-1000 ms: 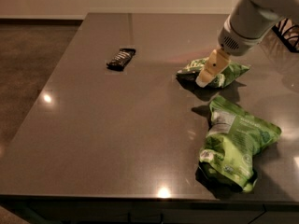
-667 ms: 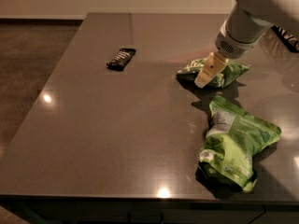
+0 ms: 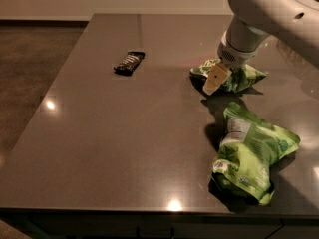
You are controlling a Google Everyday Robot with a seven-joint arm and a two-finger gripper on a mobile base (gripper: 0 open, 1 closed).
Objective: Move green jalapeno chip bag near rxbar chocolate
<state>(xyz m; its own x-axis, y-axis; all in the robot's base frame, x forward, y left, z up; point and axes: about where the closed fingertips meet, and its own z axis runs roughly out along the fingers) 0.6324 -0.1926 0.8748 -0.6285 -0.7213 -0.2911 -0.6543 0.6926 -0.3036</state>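
Note:
The green jalapeno chip bag (image 3: pixel 242 76) lies flat on the dark table (image 3: pixel 124 133) at the right rear, darker green with pale patches. My gripper (image 3: pixel 216 78) hangs from the white arm and sits right at the bag's left part, over or against it. The rxbar chocolate (image 3: pixel 129 62), a slim black bar, lies at the table's left rear, well to the left of the bag and the gripper.
A larger, brighter lime-green bag (image 3: pixel 251 153) with a white label lies at the front right, just in front of the jalapeno bag. The white arm (image 3: pixel 269 14) reaches in from the upper right. The table's left edge drops to a brown floor (image 3: pixel 30 73).
The arm has swung further into view and the gripper has shifted slightly left and down at the jalapeno bag. The bags and the bar have stayed in place.

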